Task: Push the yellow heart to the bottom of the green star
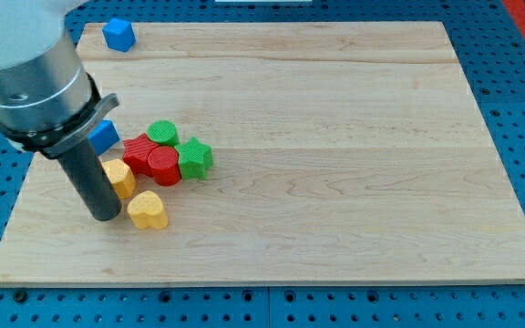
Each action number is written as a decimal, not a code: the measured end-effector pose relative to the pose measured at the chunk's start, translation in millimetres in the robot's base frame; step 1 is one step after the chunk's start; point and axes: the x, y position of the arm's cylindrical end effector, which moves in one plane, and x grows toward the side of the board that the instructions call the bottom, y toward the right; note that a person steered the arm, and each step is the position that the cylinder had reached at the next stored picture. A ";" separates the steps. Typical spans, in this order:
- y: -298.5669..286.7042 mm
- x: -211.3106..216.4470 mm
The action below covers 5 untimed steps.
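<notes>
The yellow heart (148, 210) lies on the wooden board (335, 182) at the view's lower left. The green star (194, 158) sits up and to the right of it, touching a red cylinder (163, 165). My tip (105, 216) rests on the board just left of the yellow heart, close to it. A second yellow block (119, 177) stands right beside the rod, above the heart.
A red block (139, 149) and a green cylinder (162, 133) crowd the cluster with the red cylinder and green star. A blue block (104, 137) is partly hidden behind the arm. Another blue block (118, 35) sits at the board's top left corner.
</notes>
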 end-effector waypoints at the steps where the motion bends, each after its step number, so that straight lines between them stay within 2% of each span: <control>1: 8.1 21.7; 2: 23.4 36.4; 5: 67.4 24.5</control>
